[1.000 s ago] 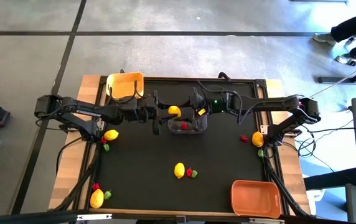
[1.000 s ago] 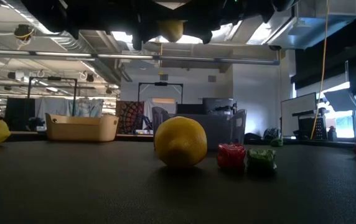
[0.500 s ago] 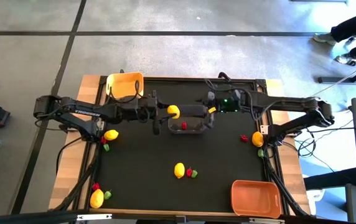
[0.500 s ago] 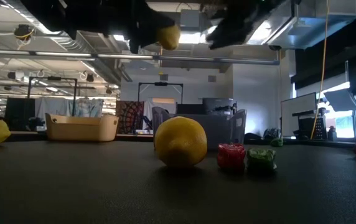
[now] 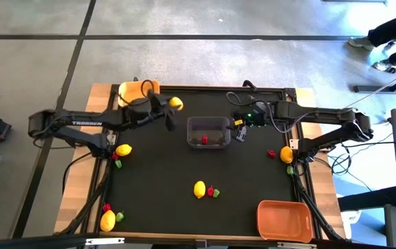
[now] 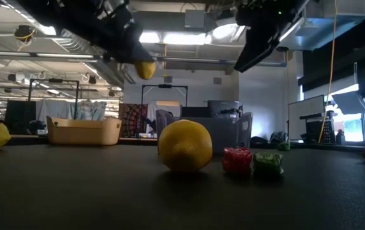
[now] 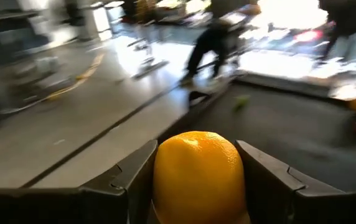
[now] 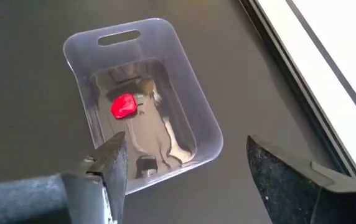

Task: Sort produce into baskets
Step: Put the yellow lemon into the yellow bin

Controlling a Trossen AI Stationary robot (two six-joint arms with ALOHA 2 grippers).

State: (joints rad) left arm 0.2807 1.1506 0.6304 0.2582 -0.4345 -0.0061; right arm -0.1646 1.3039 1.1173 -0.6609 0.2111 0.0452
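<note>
My left gripper (image 5: 171,106) is shut on a yellow lemon (image 5: 176,104), high above the table just right of the yellow basket (image 5: 132,90); the lemon also shows in the left wrist view (image 7: 196,174) and the low view (image 6: 145,69). My right gripper (image 5: 241,131) is open and empty, above the table just right of the clear basket (image 5: 208,131), which holds a red piece (image 8: 125,106). The orange basket (image 5: 284,218) stands at the near right. My left gripper pinches the lemon's two opposite sides (image 7: 162,180) between its two fingers (image 7: 131,183). The fingers come roughly level from the table's left. The lemon's rounded end sticks out past the fingertips, and the lemon is lifted clear of the table.
Loose lemons lie at the left (image 5: 123,149), the middle near side (image 5: 199,188), the near left corner (image 5: 108,221) and the right edge (image 5: 286,155), each with small red or green pieces beside it. In the low view a red piece (image 6: 237,160) and a green piece (image 6: 268,164) lie beside the middle lemon (image 6: 184,145).
My left gripper has carried the lemon from above the clear basket's far left corner toward the table's left and far edge, up to the yellow basket. My right gripper has drawn back from the lemon toward the table's right edge and now hangs beside the clear basket.
</note>
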